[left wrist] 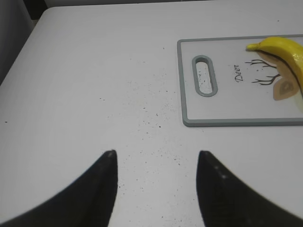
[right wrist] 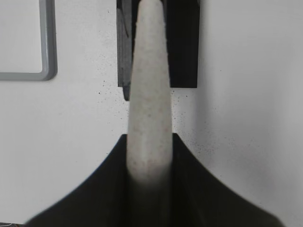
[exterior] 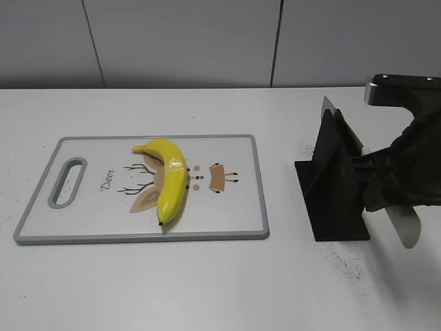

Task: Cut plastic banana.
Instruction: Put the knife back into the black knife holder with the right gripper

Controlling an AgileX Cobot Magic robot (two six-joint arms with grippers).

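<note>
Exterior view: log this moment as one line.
yellow plastic banana: uncut on grey-rimmed cutting board | right gripper: shut on speckled knife handle at black holder | left gripper: open, empty

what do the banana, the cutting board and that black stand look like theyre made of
Banana: glossy moulded plastic, judging by the sharp highlights on its even yellow skin.
Cutting board: probably hard plastic, smooth white face with a printed deer drawing and a grey rim, possibly rubbery.
Black stand: matte and flat-panelled, plastic or painted metal; the look leaves it open.
</note>
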